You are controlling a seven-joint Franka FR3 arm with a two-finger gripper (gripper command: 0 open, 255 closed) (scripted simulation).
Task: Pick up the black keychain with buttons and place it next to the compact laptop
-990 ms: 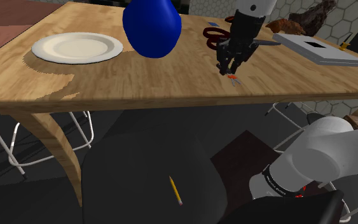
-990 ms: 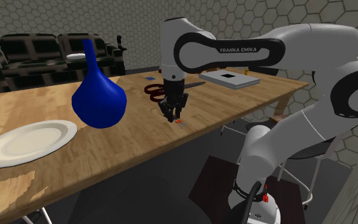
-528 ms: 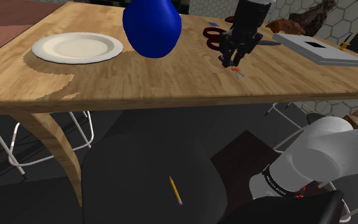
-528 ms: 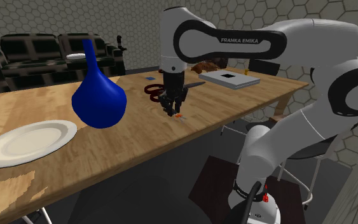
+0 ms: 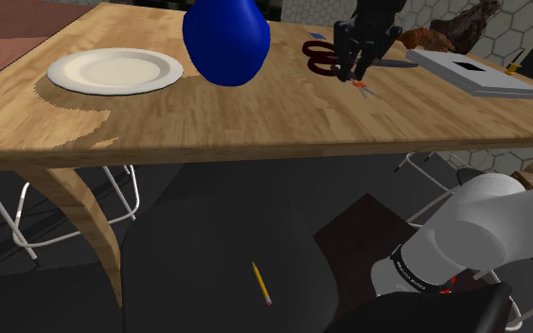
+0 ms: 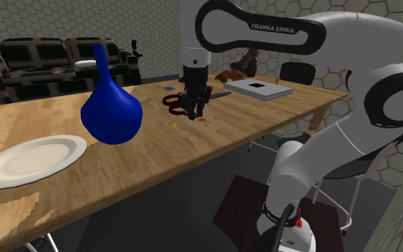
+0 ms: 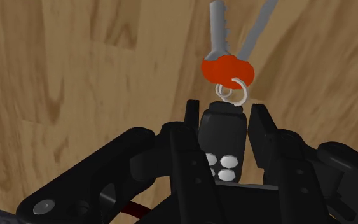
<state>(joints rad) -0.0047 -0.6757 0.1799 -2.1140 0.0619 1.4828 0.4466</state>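
My gripper [image 7: 225,119] is shut on the black keychain fob [image 7: 222,139], whose white buttons show between the fingers [image 7: 264,137]. A ring, a red tag [image 7: 226,69] and grey keys hang from it over the wooden table top. In the shoulder view the gripper [image 5: 358,74] hovers beside the red scissors [image 5: 320,55], with the keys [image 5: 363,89] dangling just under it. The compact laptop [image 5: 472,73] lies shut, further toward the shoulder view's right. From the second exterior view the gripper [image 6: 196,113] is short of the laptop [image 6: 260,88].
A big blue vase [image 5: 226,38] and a white plate [image 5: 115,70] stand on the table [image 5: 255,123] to the shoulder view's left. A brown object [image 5: 449,30] lies behind the laptop. A pencil [image 5: 261,282] lies on the dark chair seat in front of the table.
The gripper has carried the keychain up off the table and away from the front edge, toward the scissors and the laptop. Nothing else has moved.
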